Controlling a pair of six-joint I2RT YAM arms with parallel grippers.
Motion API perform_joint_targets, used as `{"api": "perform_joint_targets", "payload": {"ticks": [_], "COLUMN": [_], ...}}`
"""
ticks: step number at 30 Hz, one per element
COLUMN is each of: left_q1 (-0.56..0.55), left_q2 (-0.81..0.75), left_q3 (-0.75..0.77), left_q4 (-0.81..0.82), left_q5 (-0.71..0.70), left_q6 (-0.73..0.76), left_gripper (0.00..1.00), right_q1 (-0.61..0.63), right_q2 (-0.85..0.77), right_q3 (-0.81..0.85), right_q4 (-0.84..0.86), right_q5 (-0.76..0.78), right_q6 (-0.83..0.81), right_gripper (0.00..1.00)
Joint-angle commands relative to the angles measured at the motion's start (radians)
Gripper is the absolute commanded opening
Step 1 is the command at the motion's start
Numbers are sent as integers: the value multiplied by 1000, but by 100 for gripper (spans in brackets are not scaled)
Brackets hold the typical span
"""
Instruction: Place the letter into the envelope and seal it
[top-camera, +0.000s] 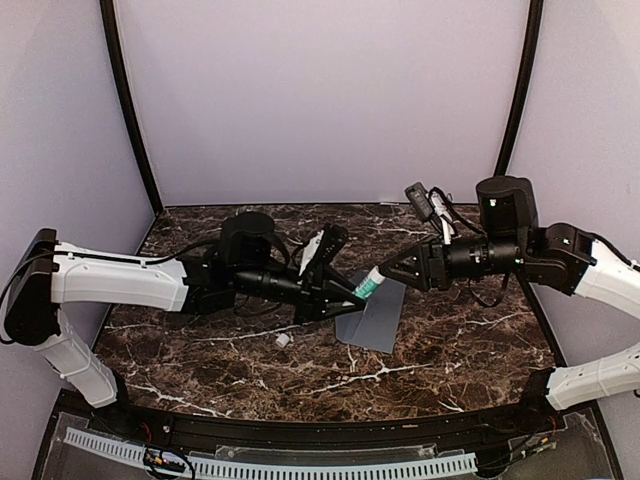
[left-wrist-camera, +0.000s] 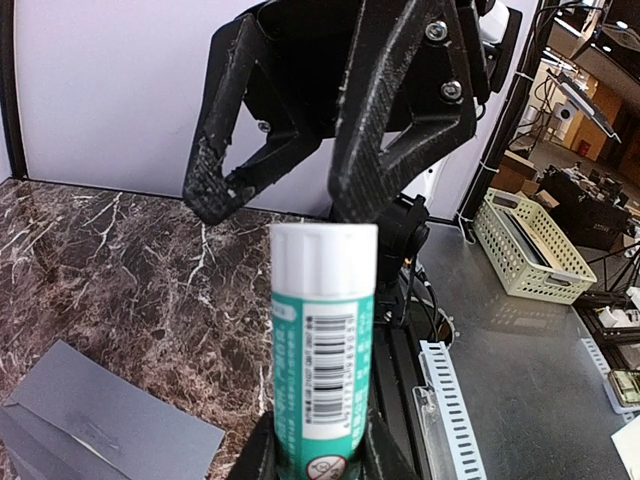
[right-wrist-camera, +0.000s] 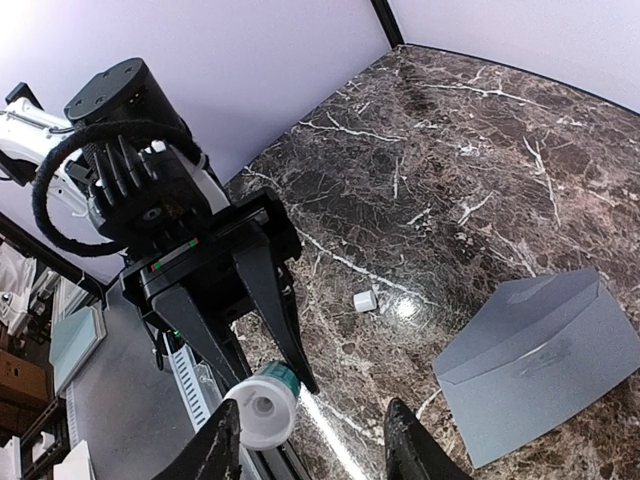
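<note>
Work starts on the left, where my left gripper (top-camera: 348, 296) is closed narrowly on the teal body of a glue stick (top-camera: 368, 286), holding it up off the worktop (top-camera: 200, 350) with the white twist base pointing at my other arm. A small white piece (top-camera: 283, 340) lies on the marble below and to the left; I cannot tell what it is.

Next along, my right gripper (top-camera: 392, 272) has its jaws parted around the base and has hold of nothing. I judge the step in hand to be twisting the base to push up the glue. To do it well I should centre first, because in my right wrist view the base sits nearer one finger than the other. Then I should close squarely on the white part only and turn it about the stick's axis while the left grip stays firm.

Below the two grippers the envelope (top-camera: 375, 322) lies flat on the worktop. It is a slate-grey rectangle with a fold line running across it and the flap opened out. No cream letter shows in any view, so I take it to be inside.
</note>
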Motion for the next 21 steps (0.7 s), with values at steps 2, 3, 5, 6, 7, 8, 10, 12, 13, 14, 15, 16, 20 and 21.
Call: {"api": "perform_joint_targets", "payload": {"ticks": [2, 3, 5, 6, 7, 8, 10, 12, 13, 14, 15, 16, 20, 21], "left_q1": [4, 4, 3, 4, 4, 4, 3, 4, 4, 4, 4, 4, 4, 4], "left_q2": [1, 5, 10, 12, 16, 17, 22, 26, 29, 30, 30, 30, 29, 29], "left_q3": [38, 40, 41, 43, 44, 48, 51, 56, 58, 58, 59, 56, 51, 50], "left_q4": [-4, -5, -5, -5, -5, -4, -2, -7, -11, -12, -14, -15, -14, -16], "left_q5": [7, 1, -10, -13, -15, -15, -17, -22, -27, -30, -34, -35, -43, -45], "left_q6": [-2, 0, 3, 2, 1, 1, 1, 3, 4, 6, 7, 10, 12, 12], "left_gripper": [0, 0, 0, 0, 0, 0, 0, 0, 0, 0, 0, 0, 0, 0], "right_q1": [18, 19, 21, 22, 23, 23, 25, 25, 25, 25, 25, 25, 25, 26], "right_q2": [23, 27, 33, 36, 41, 46, 55, 60, 59, 53, 45, 30, -9, -12], "right_q3": [-1, 1, 2, 3, 5, 7, 8, 10, 11, 10, 11, 9, 0, -2], "right_q4": [69, 74, 83, 85, 86, 86, 88, 94, 95, 95, 98, 98, 94, 90], "right_q5": [-51, -57, -69, -71, -72, -72, -78, -92, -94, -90, -81, -69, -30, -23], "right_q6": [10, 14, 19, 21, 22, 23, 23, 24, 27, 28, 30, 33, 33, 32], "right_gripper": [44, 43, 42, 41, 41, 41, 41, 44, 45, 47, 49, 50, 53, 53]}}
